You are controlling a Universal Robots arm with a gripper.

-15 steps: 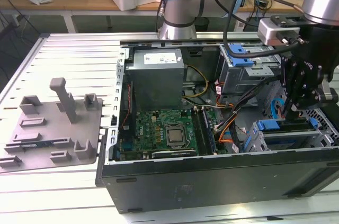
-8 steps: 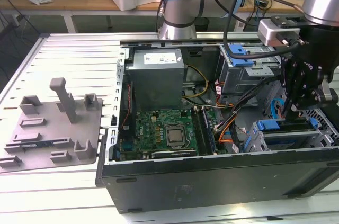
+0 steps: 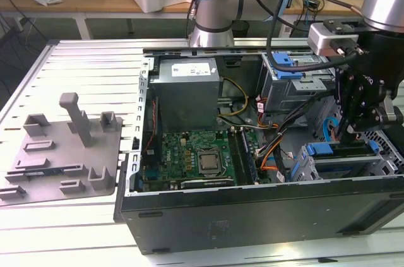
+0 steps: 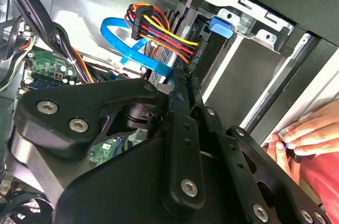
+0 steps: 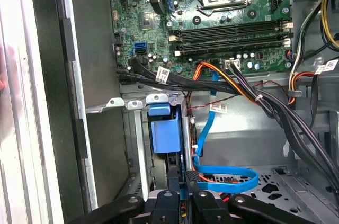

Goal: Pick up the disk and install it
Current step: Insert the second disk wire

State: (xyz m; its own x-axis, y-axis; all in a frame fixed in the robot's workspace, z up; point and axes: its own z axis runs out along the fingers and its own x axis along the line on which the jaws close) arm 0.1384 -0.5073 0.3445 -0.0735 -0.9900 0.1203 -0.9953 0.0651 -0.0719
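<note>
The disk (image 5: 165, 135), seen edge-on as a blue plastic carrier with a thin metal body, stands upright in a grey sheet-metal drive bay (image 5: 135, 128) inside the open computer case (image 3: 252, 210). The black gripper (image 5: 180, 195) is directly over it, its jaws pressed onto the disk's narrow edge. Flat blue ribbon cable (image 5: 228, 179) loops just beside. The green motherboard (image 3: 196, 156) lies further in. A person's hands hold a small dark thing away from the case.
</note>
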